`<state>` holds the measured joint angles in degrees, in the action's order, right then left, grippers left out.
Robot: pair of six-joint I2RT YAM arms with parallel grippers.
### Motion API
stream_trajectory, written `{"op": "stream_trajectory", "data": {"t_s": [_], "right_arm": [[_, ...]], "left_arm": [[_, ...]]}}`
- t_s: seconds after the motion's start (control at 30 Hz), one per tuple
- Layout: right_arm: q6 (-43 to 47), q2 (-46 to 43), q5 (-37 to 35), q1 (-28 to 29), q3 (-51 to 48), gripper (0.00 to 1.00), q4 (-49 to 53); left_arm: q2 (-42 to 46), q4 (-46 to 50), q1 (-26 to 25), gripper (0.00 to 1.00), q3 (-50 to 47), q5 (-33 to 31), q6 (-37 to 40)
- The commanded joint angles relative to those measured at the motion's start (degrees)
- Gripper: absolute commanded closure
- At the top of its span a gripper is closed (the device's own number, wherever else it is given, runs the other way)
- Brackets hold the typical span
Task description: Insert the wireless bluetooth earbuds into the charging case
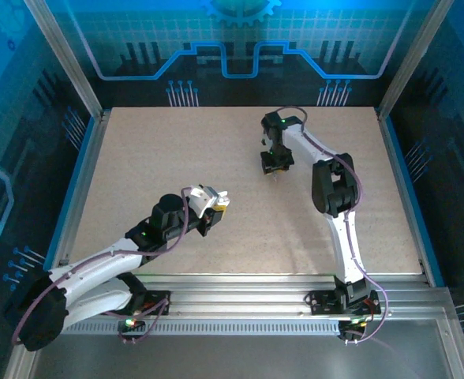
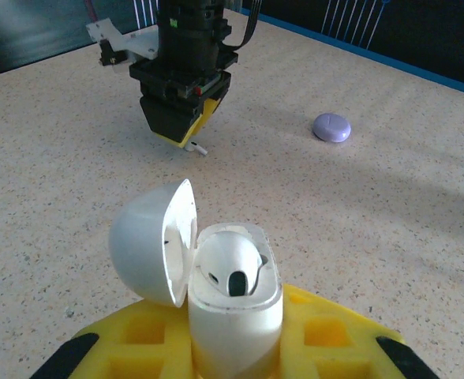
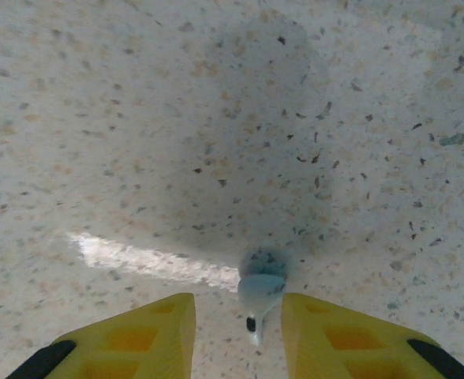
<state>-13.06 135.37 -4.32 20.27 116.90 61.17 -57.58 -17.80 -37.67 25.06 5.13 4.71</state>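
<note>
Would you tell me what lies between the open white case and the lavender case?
Just bare tabletop between white case and lavender case, in the left wrist view.

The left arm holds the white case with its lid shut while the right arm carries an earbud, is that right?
No: the white case has its lid open, as the left wrist view shows. The right arm does not yet carry an earbud.

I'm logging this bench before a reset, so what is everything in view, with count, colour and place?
Charging case: one, white, lid open, gripped in the left tool.
Seated earbud: one, white, inside the open case.
Loose earbud: one, white, between the right tool's fingers, on the table.
Second case: one, lavender, closed, lying on the table.
Table: one, speckled beige.
Left tool: one, yellow fingers, shut on the case.
Right tool: one, yellow fingers, part open around the earbud.
</note>
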Motion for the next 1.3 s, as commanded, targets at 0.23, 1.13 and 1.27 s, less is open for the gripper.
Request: {"op": "stream_trajectory", "data": {"t_s": [0.23, 1.13, 1.27], "right_arm": [[1.18, 3.23, -0.18, -1.05, 1.17, 0.66, 2.29], [-1.13, -5.46, 2.53, -1.27, -8.24, 0.82, -3.15], [-3.52, -12.45, 4.59, -1.21, -14.64, 0.82, -6.38]], "left_arm": [[-0.94, -0.21, -0.25, 0.92, 2.72, -0.47, 0.60], [-2.82, -3.06, -0.35, 0.92, 1.60, -0.10, -0.61], [-5.58, -6.81, -0.47, 0.93, 0.98, 0.67, -1.53]]}}
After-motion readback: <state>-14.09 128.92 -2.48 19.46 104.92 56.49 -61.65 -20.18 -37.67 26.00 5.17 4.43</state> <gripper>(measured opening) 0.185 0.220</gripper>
